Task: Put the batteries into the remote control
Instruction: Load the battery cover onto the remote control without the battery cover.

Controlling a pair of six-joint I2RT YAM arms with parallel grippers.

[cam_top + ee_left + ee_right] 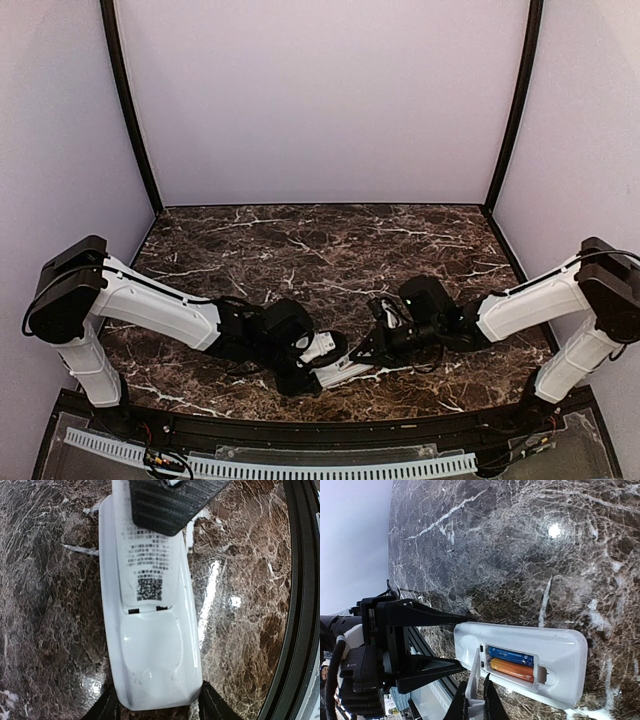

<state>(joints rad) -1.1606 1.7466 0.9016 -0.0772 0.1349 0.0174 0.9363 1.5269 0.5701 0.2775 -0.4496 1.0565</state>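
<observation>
The white remote control (560, 650) lies back up on the marble table, also seen in the left wrist view (150, 655) and the top view (342, 372). Its compartment is open and holds two batteries, one blue (510, 656) and one orange (512, 669). My left gripper (159, 692) is shut on the remote's end, one finger at each side. My right gripper (475, 681) is shut on the small white cover piece (476, 672) and holds it tilted at the compartment's edge. In the left wrist view the cover (147, 565), with its printed label, hides the batteries.
The black front rail of the table (300, 605) runs close beside the remote. A white slotted duct (270, 465) lies below it. Both grippers (325, 365) (372, 350) meet near the table's front middle. Dark marble table (330, 250) stretches behind them.
</observation>
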